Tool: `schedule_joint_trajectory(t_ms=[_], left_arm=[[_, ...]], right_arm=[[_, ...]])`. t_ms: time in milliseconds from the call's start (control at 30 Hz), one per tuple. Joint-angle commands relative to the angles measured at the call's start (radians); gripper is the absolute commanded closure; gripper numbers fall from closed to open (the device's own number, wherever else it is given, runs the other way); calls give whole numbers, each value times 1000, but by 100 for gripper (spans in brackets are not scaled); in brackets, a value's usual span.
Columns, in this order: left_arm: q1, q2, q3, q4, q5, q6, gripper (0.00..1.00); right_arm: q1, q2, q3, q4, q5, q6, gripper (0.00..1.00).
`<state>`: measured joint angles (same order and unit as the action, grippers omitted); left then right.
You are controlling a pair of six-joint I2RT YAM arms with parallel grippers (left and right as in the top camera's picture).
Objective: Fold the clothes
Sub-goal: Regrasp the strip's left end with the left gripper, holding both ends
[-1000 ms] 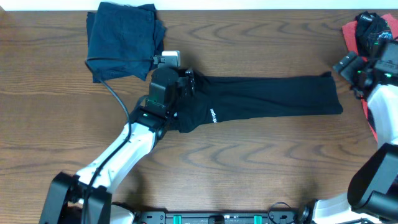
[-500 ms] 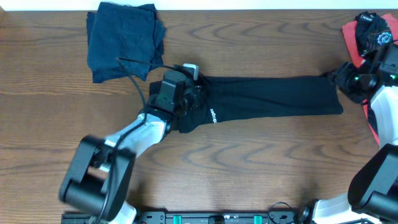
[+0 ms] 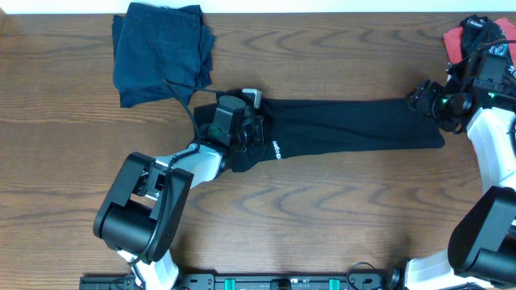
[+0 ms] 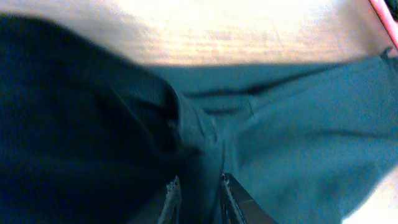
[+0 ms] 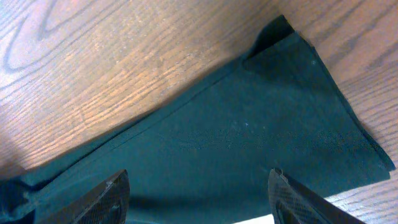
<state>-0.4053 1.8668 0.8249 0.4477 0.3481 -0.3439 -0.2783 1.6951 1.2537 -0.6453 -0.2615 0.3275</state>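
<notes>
Brown wood-grain table (image 3: 339, 193) fills the overhead view, with both arms reaching in from the near edge. A black shirt (image 3: 347, 125) lies across the middle of it, folded into a long narrow strip that runs from left to right. A small white logo (image 3: 275, 150) shows near its left end.

The left gripper (image 3: 251, 121) sits down on that left end. In the left wrist view its two fingers (image 4: 231, 194) stand close together with a raised ridge of the dark cloth pinched between them, so it is closed on the black shirt.

The right gripper (image 3: 426, 98) is at the strip's far right end, by the upper corner. In the right wrist view its fingers (image 5: 106, 200) are spread wide apart over the flat cloth and grip nothing.

A navy shirt (image 3: 160, 52), folded into a rough square, rests at the table's far left corner, just beside the left arm's cable. A red garment (image 3: 455, 44) lies at the far right edge, partly hidden behind the right arm.
</notes>
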Motion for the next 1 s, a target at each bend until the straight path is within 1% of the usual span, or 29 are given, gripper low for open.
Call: schedule_joint_trajectory(t_ms=[0,233,400,467,500,533,600,633,700,767,800,900,967], left_arm=[[13,10,21,30,-115,-9,76],[30,20,25,112,-137,-9,76],[32,75,31,195,-244,-9,75],[41,83,44,197,-246,-9,75],[43,77,46,198,-234,-9,70],[50,64,46,197,-210,-9,69],[62,17,46,186,-144,-9,64],[66,-14,46,172,-114,-9,63],[73,-94,46,112,-69,-8,56],[75,-187,46,18,-68,-1,49],[75,-229,46,-27,-68,24,45],[75,-355,46,-200,-71,97,37],[75,-421,46,-320,-72,116,31]], right_arm=[[5,7,-8,-11,11,-19,30],[5,7,-20,-21,30,-23,30],[5,7,-35,-21,30,-23,30],[5,7,-43,-21,51,-23,29],[5,7,-47,-21,72,-23,27],[4,7,-51,-22,110,-23,26],[1,7,-52,-25,177,-23,20],[-5,7,-52,-22,185,-23,18],[-26,7,-50,3,172,-22,12],[-53,7,-50,37,167,-22,8],[-70,7,-50,54,168,-24,7],[-118,9,-50,97,161,-59,5],[-145,16,-50,123,117,-111,7]])
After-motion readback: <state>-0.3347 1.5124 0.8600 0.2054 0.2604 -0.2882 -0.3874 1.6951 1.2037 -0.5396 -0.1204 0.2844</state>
